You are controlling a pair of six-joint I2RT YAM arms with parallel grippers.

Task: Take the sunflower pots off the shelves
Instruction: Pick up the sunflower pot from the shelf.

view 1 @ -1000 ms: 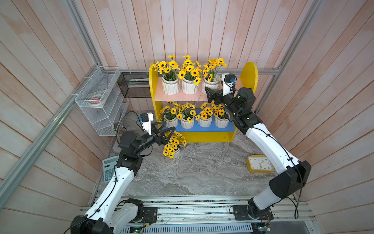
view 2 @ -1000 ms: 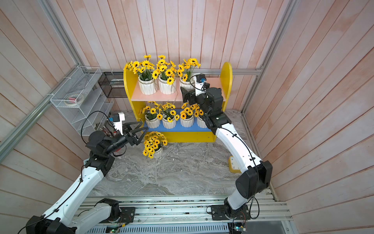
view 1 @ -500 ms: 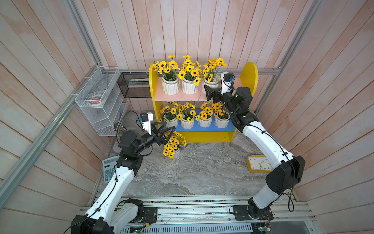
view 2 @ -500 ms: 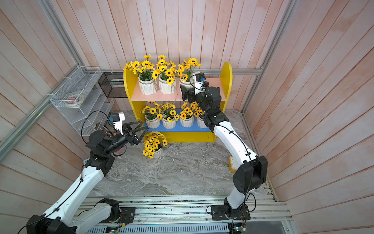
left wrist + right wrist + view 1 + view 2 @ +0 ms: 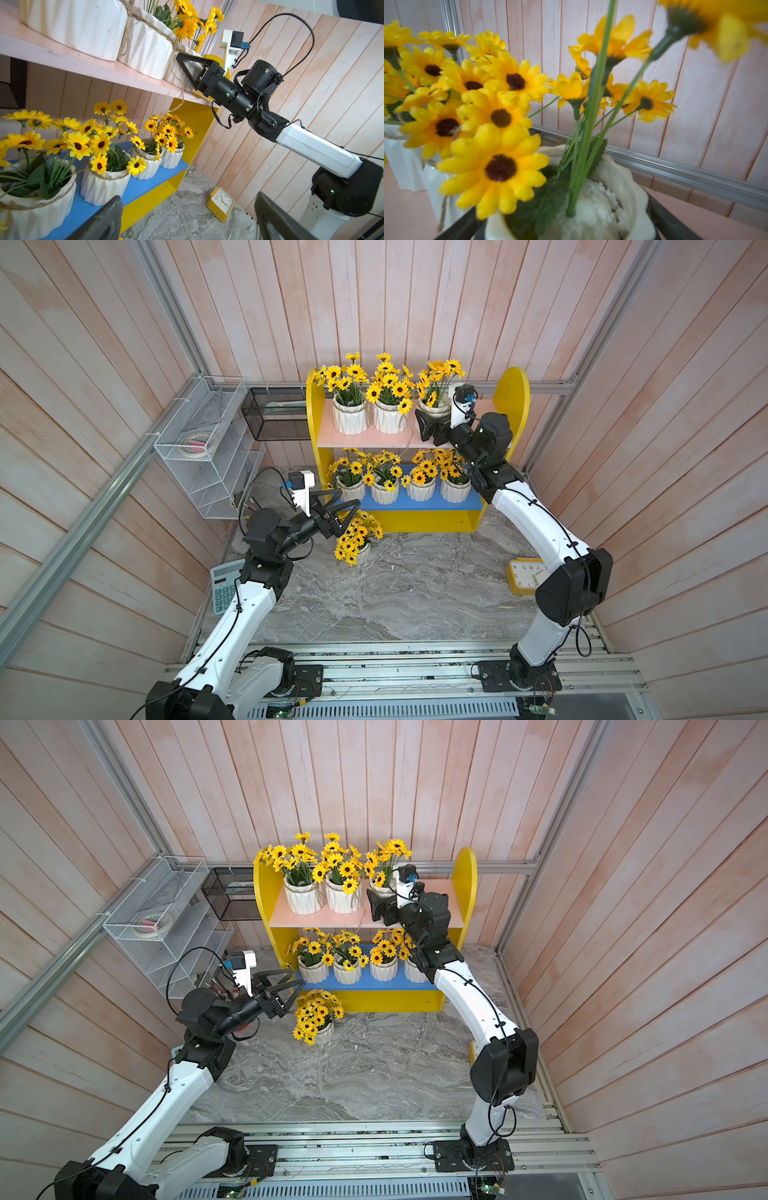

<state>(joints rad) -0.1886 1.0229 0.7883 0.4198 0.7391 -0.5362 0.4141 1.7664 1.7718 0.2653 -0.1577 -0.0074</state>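
Right hand (image 5: pixel 430 420) wide open around rightmost sunflower pot (image 5: pixel 623 176) on pink board (image 5: pixel 386 439), left hand (image 5: pixel 340 499) open, empty.

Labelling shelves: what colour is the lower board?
Blue; the lower board shows best in the left wrist view.

A grey marble-patterned counter (image 5: pixel 395 601) carried a yellow square alarm clock (image 5: pixel 521 576), lying face up near the right wall, and a pale teal calculator (image 5: pixel 222 587) at its left edge. A white wire rack (image 5: pixel 216 493) hung on the left wall, holding a tape roll (image 5: pixel 195 446). A black mesh basket (image 5: pixel 274 423) sat just beside it.
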